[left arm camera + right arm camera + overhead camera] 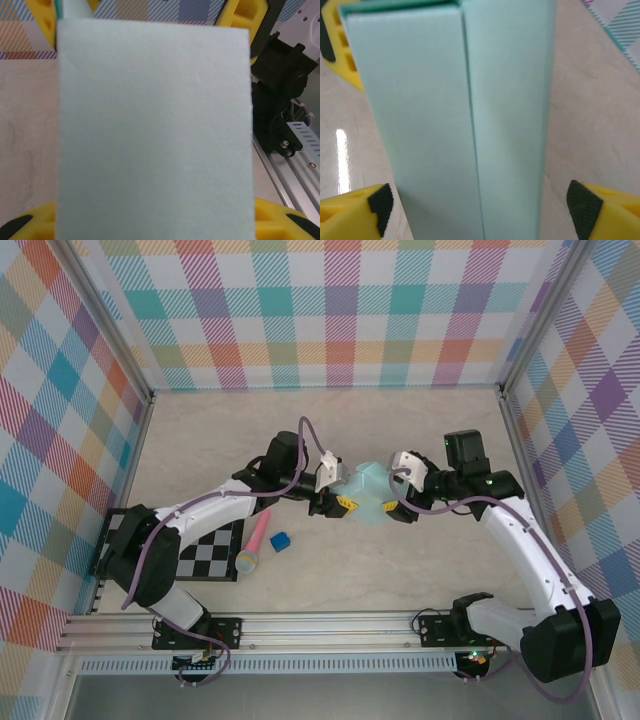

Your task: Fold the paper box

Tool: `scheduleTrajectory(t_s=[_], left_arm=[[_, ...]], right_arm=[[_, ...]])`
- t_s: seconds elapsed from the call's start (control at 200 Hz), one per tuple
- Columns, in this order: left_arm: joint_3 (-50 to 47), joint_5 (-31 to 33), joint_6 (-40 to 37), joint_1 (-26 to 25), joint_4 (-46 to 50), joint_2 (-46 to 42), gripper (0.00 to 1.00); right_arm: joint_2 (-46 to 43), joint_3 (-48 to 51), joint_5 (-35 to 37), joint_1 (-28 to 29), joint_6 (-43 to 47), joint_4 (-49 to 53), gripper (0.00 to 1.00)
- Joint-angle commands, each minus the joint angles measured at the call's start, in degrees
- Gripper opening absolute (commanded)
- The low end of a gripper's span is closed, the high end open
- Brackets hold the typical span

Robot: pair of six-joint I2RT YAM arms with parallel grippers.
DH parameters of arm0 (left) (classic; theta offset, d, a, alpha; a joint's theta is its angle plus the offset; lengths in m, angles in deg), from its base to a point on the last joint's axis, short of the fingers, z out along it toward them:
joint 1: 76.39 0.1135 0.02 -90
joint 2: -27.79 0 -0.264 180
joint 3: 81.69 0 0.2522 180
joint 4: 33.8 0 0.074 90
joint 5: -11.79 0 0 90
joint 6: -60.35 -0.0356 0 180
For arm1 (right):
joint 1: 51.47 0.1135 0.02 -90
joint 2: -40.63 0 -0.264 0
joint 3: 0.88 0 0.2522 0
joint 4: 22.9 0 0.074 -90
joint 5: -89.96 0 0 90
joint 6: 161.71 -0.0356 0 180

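A: Where's the paper box (368, 490)?
B: Mid-table, pale mint, set between the two grippers, which face each other across it. Can't tell whether it rests on the table (430, 430) or hangs clear.

A: Left gripper (340, 503)?
B: Partly closed, and it has hold of the box. In its wrist view a flat mint face spans the middle, with a yellow finger (27, 225) tight against each lower side edge.

A: Right gripper (392, 504)?
B: Jaws wide, straddling the box's other end without gripping it. In its wrist view the box runs lengthwise between the pads, with a fold seam down its face. One pad (381, 207) sits just beside the card. The other stands apart, with bare table in the gap.

A: Anything else on the table?
B: By the left arm there's a small dark blue cube (280, 540) and a pink toy microphone (253, 543) just beside it. The microphone's head is at the edge of a checkerboard (195, 552). Plaid walls on three sides.
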Motion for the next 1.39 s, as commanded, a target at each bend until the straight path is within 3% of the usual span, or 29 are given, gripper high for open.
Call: scheduleTrajectory(t_s=[0.0,0.06,0.125,0.415,0.465,0.47,0.485,0.51,0.73,0.885,0.95,1.03,1.135,1.235,1.305,1.39], left_arm=[[-0.6,-2.3,1.4,0.4,-5.4,0.6,0.46],[-1.1,-1.5,2.6,0.3,-6.7,1.0,0.45],[-1.5,-1.2,3.3,0.4,-7.8,1.2,0.46],[-2.6,-0.3,12.6,0.4,-17.9,5.2,0.48],[-2.8,0.7,13.8,0.4,-18.9,5.8,0.62],[-2.9,0.8,13.9,0.4,-19.0,5.8,0.66],[-3.0,1.2,14.3,0.4,-19.4,6.0,0.93],[-3.1,1.5,14.8,0.4,-19.9,6.3,1.00],[-6.5,8.1,17.6,1.4,-21.1,3.7,1.00],[-10.7,15.6,17.9,2.7,-17.7,-2.4,1.00],[-11.9,26.4,21.5,2.8,-15.1,-5.6,1.00],[-12.5,42.5,32.1,4.0,-12.1,-9.0,1.00],[-14.9,48.1,42.6,7.3,-10.2,-13.9,1.00],[-16.5,68.0,60.1,8.4,-0.4,-19.8,1.00],[-15.8,60.1,59.0,11.2,1.9,-20.7,1.00],[-11.9,54.3,56.6,11.1,8.1,-18.6,1.00]], right_arm=[[0.5,-0.3,-0.4,2.2,4.3,1.7,0.77],[1.1,-0.5,0.7,3.5,4.4,1.8,0.63],[1.5,-0.4,3.4,5.1,5.1,1.8,0.54],[0.5,1.0,7.2,6.7,5.8,-2.8,0.37],[1.3,0.4,7.6,6.8,6.1,-1.8,0.36],[1.4,0.3,7.6,6.7,6.1,-1.7,0.36],[1.9,-0.1,7.8,6.7,6.1,-1.3,0.35],[2.5,-0.5,7.9,6.7,6.3,-0.3,0.35],[7.4,-3.2,11.6,7.0,8.3,4.2,0.34],[13.6,-5.9,21.8,8.5,8.4,8.0,0.35],[16.3,-6.9,27.8,10.1,7.8,8.7,0.36],[19.4,-7.7,32.7,11.9,7.4,9.7,0.39],[22.5,-8.6,36.9,13.6,6.1,9.0,0.40],[24.9,-9.5,40.1,15.5,6.3,7.5,0.42],[26.8,-10.4,42.8,17.0,6.2,6.6,0.44],[28.9,-11.9,44.2,18.1,5.5,6.8,0.45]])
